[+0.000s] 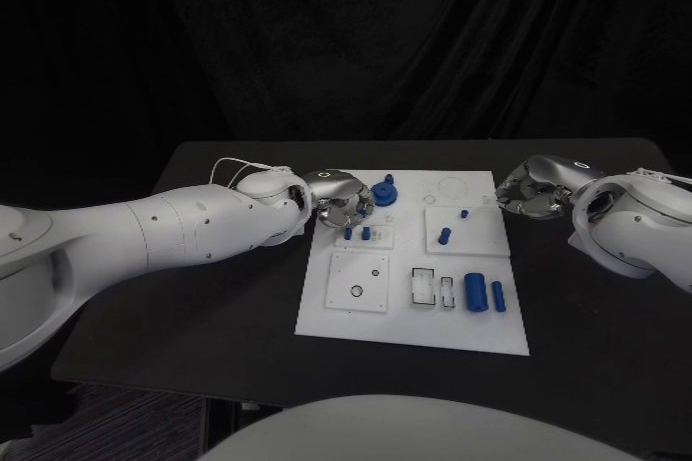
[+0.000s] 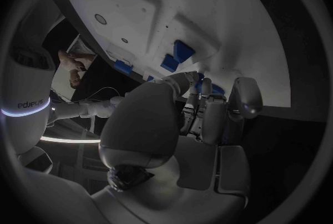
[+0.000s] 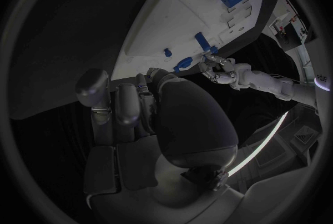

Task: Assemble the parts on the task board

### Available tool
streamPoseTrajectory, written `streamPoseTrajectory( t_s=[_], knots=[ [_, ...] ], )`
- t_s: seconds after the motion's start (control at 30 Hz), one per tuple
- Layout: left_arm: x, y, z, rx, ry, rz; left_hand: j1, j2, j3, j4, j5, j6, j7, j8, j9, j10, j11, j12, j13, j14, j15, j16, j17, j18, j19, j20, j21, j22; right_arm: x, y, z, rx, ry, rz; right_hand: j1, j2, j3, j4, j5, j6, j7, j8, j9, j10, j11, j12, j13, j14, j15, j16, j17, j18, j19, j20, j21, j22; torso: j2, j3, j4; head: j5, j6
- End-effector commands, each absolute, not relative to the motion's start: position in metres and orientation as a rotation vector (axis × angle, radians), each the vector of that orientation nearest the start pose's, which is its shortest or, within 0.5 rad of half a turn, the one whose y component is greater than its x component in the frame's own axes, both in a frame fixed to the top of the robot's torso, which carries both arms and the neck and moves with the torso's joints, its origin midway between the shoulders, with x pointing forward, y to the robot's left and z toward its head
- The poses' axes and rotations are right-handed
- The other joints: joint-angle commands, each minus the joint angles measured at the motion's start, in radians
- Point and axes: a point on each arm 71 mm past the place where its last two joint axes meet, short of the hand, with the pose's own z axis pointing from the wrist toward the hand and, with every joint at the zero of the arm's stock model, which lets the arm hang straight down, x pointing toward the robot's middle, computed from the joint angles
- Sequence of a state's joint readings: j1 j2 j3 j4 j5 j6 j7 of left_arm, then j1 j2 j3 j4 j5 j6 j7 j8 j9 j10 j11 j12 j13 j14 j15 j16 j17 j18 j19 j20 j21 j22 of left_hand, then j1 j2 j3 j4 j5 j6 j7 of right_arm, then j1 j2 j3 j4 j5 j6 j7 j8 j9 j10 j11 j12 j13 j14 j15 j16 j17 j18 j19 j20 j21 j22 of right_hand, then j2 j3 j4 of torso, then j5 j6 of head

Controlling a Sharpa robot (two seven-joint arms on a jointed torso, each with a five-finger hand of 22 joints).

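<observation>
White and rectangular, the task board (image 1: 411, 326) lies at the centre of the black table (image 1: 188, 311), its near edge closest to the camera. Two long blue parts (image 1: 486, 294) lie side by side at about four o'clock on the board, beside a pair of open rectangular slots. Near the centre, a blue part (image 1: 447, 234) stands on a raised white square, a smaller peg (image 1: 464, 214) just beyond it. At eleven o'clock — over the board's far left corner — the left hand (image 1: 339, 199) hovers with fingers curled inward; whether it grips anything cannot be told. A round blue part (image 1: 385, 192) stands just beside it. At two o'clock, off the board's far right corner, the right hand (image 1: 529, 196) hangs with fingers curled in — nothing visible in its grasp.
</observation>
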State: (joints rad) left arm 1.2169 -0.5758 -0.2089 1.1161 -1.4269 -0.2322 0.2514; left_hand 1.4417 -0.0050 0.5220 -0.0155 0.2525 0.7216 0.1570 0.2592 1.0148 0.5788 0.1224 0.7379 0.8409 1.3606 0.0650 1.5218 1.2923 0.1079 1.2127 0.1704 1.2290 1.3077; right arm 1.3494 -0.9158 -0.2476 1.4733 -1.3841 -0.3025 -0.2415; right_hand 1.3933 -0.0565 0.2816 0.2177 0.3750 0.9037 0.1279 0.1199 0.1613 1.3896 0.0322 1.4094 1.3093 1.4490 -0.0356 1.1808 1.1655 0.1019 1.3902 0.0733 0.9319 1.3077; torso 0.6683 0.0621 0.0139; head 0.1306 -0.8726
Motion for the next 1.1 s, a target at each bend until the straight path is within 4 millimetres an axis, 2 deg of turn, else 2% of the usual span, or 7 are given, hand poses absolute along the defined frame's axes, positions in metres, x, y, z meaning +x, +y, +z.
streamPoseTrajectory(
  t_s=[0.03, 0.23, 0.37, 0.5, 0.53, 0.63, 1.1],
  knots=[
    [0.519, 0.167, -0.257, 0.458, 1.807, -0.771, 0.001, -0.006, 0.003, -0.005, -0.002, -0.002, -0.008, -0.004, -0.002, -0.002, 0.005, -0.002, 0.000, -0.007, 0.000, -0.004, -0.002, -0.005, -0.006, 0.000, -0.005, 0.127, 0.495, -0.268, -0.194, -0.040, 1.793, 0.348, -0.011, -0.001, 0.001, 0.004, 0.005, -0.002, -0.001, -0.001, -0.001, -0.007, 0.002, -0.006, 0.042, -0.005, 0.000, -0.004, -0.001, 0.010, -0.005, -0.002, -0.003, 0.111, 0.000, -0.0001, 0.0002, 0.000, 0.000],
    [0.518, 0.168, -0.256, 0.459, 1.795, -0.779, 0.001, -0.007, 0.003, -0.006, -0.002, -0.002, -0.009, -0.006, -0.004, -0.003, 0.006, -0.003, 0.000, -0.008, 0.000, -0.004, -0.003, -0.005, -0.008, 0.000, -0.006, 0.127, 0.495, -0.268, -0.194, -0.040, 1.793, 0.348, -0.010, -0.001, 0.001, 0.003, 0.005, -0.001, -0.001, 0.000, -0.001, -0.008, 0.002, -0.006, 0.041, -0.005, 0.000, -0.005, -0.001, 0.010, -0.005, -0.002, -0.004, 0.110, 0.000, 0.0000, 0.0010, -0.001, 0.000],
    [0.517, 0.169, -0.256, 0.459, 1.790, -0.781, -0.003, -0.010, 0.008, -0.011, -0.005, -0.020, -0.021, -0.035, -0.018, -0.012, 0.010, -0.006, -0.003, -0.015, 0.004, -0.006, -0.010, -0.004, -0.015, 0.003, -0.010, 0.125, 0.495, -0.268, -0.195, -0.041, 1.793, 0.348, -0.010, -0.001, 0.001, 0.003, 0.005, -0.001, -0.001, 0.000, -0.001, -0.008, 0.002, -0.006, 0.041, -0.005, 0.000, -0.005, -0.001, 0.010, -0.005, -0.002, -0.004, 0.110, -0.001, -0.0004, 0.0009, -0.001, 0.000],
    [0.518, 0.169, -0.257, 0.455, 1.793, -0.774, -0.014, -0.017, 0.023, -0.013, -0.017, -0.062, -0.041, -0.110, -0.072, -0.050, 0.022, -0.026, -0.015, -0.032, 0.013, -0.009, -0.029, 0.000, -0.033, 0.011, -0.024, 0.120, 0.495, -0.268, -0.195, -0.042, 1.794, 0.348, -0.010, 0.000, 0.002, 0.003, 0.005, -0.001, -0.001, 0.000, -0.001, -0.008, 0.002, -0.006, 0.041, -0.005, 0.000, -0.004, -0.001, 0.010, -0.005, -0.002, -0.005, 0.110, -0.001, -0.0005, 0.0012, -0.001, 0.000],
    [0.518, 0.170, -0.257, 0.453, 1.795, -0.771, -0.022, -0.025, 0.027, -0.010, -0.036, -0.093, -0.056, -0.145, -0.100, -0.077, 0.031, -0.046, -0.026, -0.044, 0.020, -0.012, -0.043, 0.002, -0.046, 0.016, -0.035, 0.116, 0.495, -0.268, -0.195, -0.042, 1.794, 0.348, -0.010, 0.000, 0.002, 0.003, 0.005, -0.001, -0.001, 0.000, -0.001, -0.008, 0.002, -0.006, 0.041, -0.005, 0.000, -0.004, -0.001, 0.010, -0.005, -0.002, -0.005, 0.110, -0.001, -0.0005, 0.0013, -0.001, 0.000],
    [0.518, 0.170, -0.257, 0.448, 1.795, -0.765, -0.028, -0.033, 0.028, -0.010, -0.059, -0.123, -0.077, -0.189, -0.142, -0.111, 0.043, -0.068, -0.043, -0.058, 0.031, -0.014, -0.056, 0.005, -0.061, 0.027, -0.050, 0.111, 0.495, -0.268, -0.195, -0.042, 1.793, 0.349, -0.010, 0.000, 0.002, 0.003, 0.005, -0.001, -0.001, 0.000, -0.001, -0.008, 0.002, -0.006, 0.041, -0.005, 0.000, -0.004, -0.001, 0.010, -0.005, -0.002, -0.005, 0.110, -0.001, -0.0002, 0.0009, -0.001, 0.000],
    [0.516, 0.194, -0.239, 0.430, 1.510, -0.778, -0.011, -0.046, 0.010, -0.027, -0.089, -0.171, -0.127, -0.195, -0.190, -0.229, 0.065, -0.076, -0.050, -0.061, 0.045, -0.007, -0.056, 0.007, -0.064, 0.044, -0.055, 0.111, 0.493, -0.272, -0.192, -0.032, 1.760, 0.364, -0.008, -0.005, 0.001, 0.000, 0.005, -0.001, -0.001, -0.001, -0.001, -0.014, 0.001, -0.011, 0.035, -0.006, 0.000, -0.007, -0.003, 0.010, -0.006, -0.002, -0.008, 0.110, 0.000, -0.0003, -0.0002, 0.001, 0.000]
  ],
)
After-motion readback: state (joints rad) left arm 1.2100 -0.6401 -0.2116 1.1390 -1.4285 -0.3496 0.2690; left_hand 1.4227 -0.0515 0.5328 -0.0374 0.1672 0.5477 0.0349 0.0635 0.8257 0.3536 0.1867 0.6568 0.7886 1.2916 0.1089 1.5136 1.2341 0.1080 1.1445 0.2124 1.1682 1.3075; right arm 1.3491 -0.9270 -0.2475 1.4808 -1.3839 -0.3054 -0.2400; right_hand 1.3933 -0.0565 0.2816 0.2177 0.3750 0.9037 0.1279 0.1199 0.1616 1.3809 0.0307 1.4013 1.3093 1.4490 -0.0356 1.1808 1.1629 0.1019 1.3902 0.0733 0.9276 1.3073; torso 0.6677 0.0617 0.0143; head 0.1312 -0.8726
